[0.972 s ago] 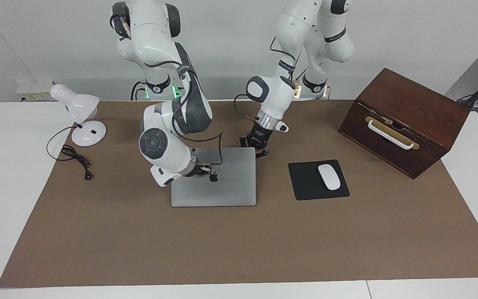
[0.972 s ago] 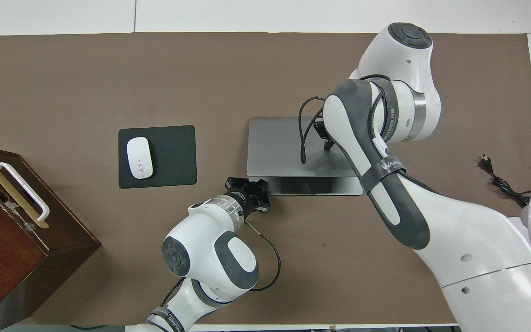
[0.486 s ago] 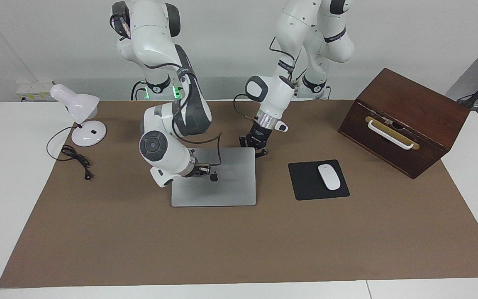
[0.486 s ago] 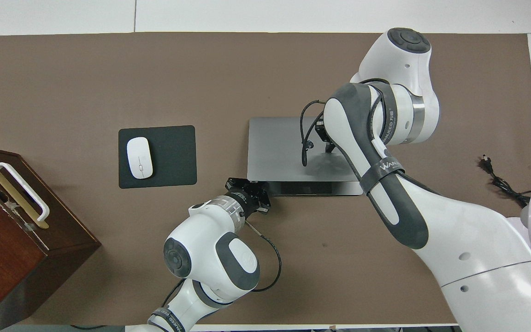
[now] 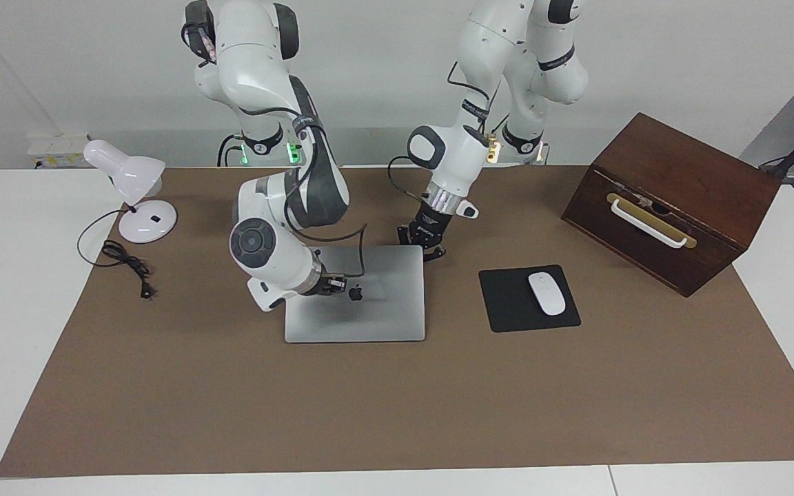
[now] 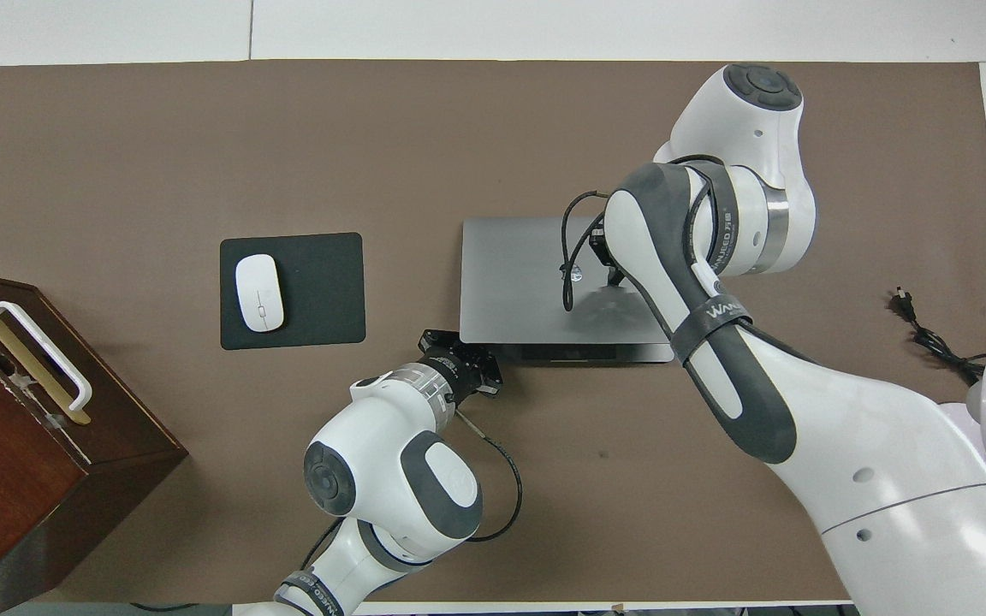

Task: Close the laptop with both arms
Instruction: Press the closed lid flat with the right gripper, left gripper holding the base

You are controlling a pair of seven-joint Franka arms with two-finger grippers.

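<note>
While the right gripper [image 5: 339, 283] presses its lid, the laptop [image 5: 383, 306] lies nearly shut.

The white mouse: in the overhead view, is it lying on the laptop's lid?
No. The white mouse lies on the black mouse pad, apart from the laptop, toward the left arm's end of the table.

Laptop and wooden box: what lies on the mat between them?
Between the laptop and the wooden box lies a black mouse pad with a white mouse on it, plain in both views; the left gripper is at the laptop's corner.
</note>
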